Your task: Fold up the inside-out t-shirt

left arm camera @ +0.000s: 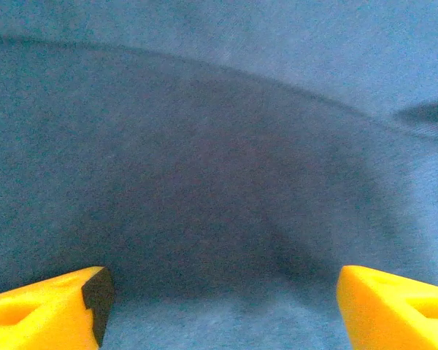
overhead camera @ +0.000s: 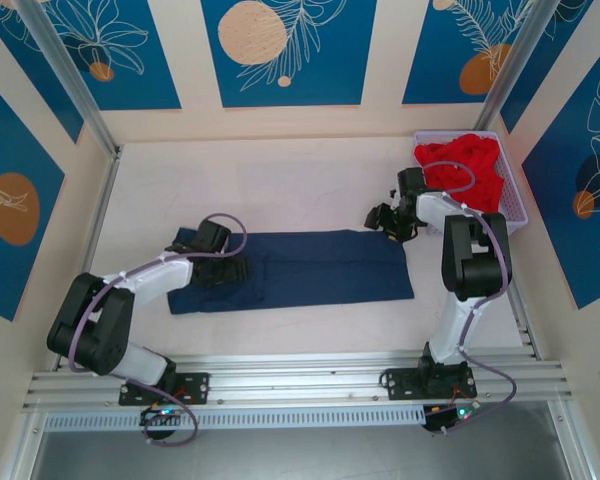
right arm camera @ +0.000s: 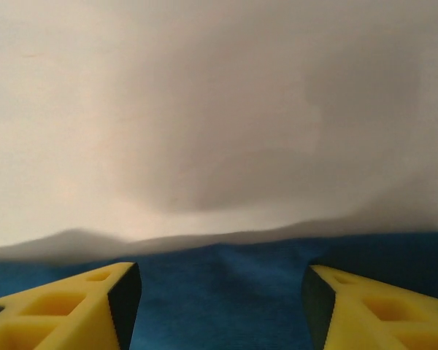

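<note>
Left claw (left arm camera: 219, 306) gapes empty over the t-shirt (overhead camera: 320, 265) — right claw (right arm camera: 220, 306), likewise open, at its edge — open table (overhead camera: 280, 180) beyond.

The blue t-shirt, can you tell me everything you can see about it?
The t-shirt is dark navy, plain, soft-looking cloth. It lies flat on the white table, folded into a long band running left to right, slightly wrinkled. The open left gripper hangs low over its left part; the open right gripper is at its far right corner. Neither grips it.
</note>
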Motion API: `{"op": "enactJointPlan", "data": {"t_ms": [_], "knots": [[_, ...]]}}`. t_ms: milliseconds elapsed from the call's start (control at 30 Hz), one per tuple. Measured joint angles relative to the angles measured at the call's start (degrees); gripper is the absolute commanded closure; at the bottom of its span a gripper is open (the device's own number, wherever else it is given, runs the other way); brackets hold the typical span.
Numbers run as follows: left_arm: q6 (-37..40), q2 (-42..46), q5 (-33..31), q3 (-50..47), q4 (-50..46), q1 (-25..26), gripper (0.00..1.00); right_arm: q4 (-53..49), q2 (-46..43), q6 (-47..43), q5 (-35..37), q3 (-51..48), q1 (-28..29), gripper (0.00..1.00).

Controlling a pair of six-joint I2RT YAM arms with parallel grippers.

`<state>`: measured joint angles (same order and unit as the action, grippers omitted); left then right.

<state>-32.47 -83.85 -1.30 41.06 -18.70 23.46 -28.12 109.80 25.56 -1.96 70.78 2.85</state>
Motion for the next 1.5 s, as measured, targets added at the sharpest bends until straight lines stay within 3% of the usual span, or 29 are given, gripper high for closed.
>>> {"op": "enactJointPlan", "data": {"t_ms": [400, 600, 733, 900, 1000, 1167, 1500], "knots": [[0.90, 1.92, -1.86, -1.79, 1.57, -0.17, 0.17, -4.76, 2.05, -0.74, 5.46, 5.70, -0.20, 0.37], [1.75, 5.68, -3.23, -0.15, 0.17, -1.16, 0.15, -2.75, -6.88, -4.85, 5.88, 1.49, 6.78, 0.35], [1.51, 7.89, -3.39, 1.22, 0.26, -5.68, 0.14, -0.85, -14.23, -7.23, 6.69, -2.43, 14.62, 0.32], [0.55, 8.15, -0.66, 1.25, -0.04, -15.41, 0.14, -0.94, -18.43, -8.35, 6.03, -7.19, 20.76, 0.30], [-0.15, 7.67, 0.74, 1.29, -0.22, -18.18, 0.15, -1.92, -18.45, -8.46, 5.81, -8.37, 20.37, 0.29], [-0.37, 5.27, 3.87, 1.77, -0.50, -16.68, 0.15, -1.90, -17.77, -8.00, 4.48, -8.96, 19.15, 0.28], [1.90, 1.77, 2.45, 3.61, -3.19, -16.96, 0.14, -2.40, -15.37, -5.99, 3.58, -8.96, 15.26, 0.27]]}}
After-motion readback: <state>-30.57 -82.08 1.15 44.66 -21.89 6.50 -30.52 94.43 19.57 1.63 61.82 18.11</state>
